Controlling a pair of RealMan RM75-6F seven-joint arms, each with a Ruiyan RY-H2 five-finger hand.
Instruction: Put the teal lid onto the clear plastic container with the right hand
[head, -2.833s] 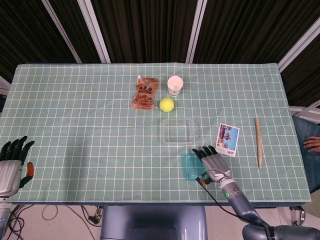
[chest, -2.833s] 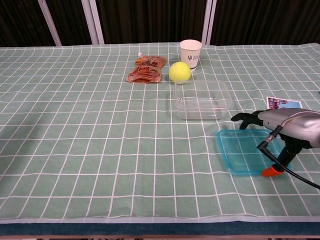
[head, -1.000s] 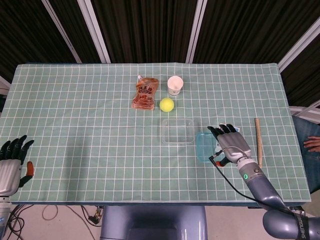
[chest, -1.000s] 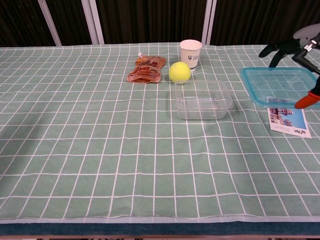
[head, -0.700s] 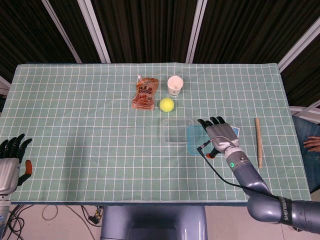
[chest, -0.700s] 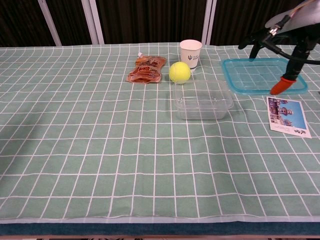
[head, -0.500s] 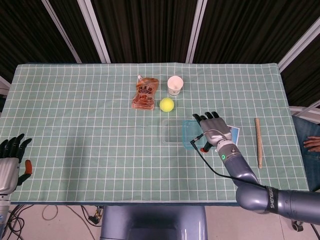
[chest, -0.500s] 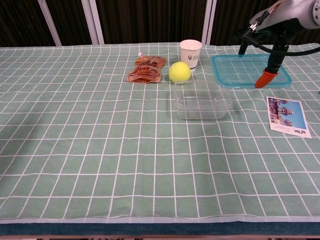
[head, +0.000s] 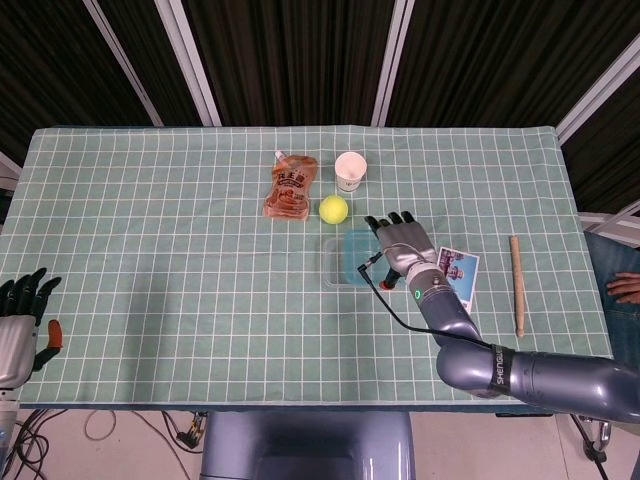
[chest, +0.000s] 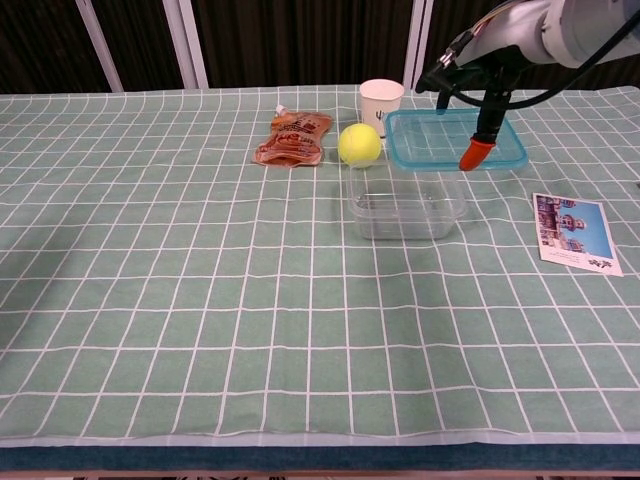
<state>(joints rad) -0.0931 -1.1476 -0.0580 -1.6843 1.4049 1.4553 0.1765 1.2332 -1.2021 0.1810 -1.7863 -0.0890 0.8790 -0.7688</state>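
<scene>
Left hand (head: 20, 320) idle at table's near-left edge, fingers loosely spread, holding nothing. Clear plastic container (chest: 405, 202) centre table. Right hand (chest: 480, 55) grips teal lid (chest: 455, 140) aloft, just above container, toward its 1 o'clock. Tennis ball (chest: 359, 144) at container's 11 o'clock.

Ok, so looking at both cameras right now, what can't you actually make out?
- Head view: the right hand covers part of the teal lid, hiding its grip.
- Chest view: the picture's top edge cuts off that hand.
- Head view: left hand is cropped at the edge; chest view misses it.
- Both views: print on the paper cup and orange pouch is too small.
</scene>
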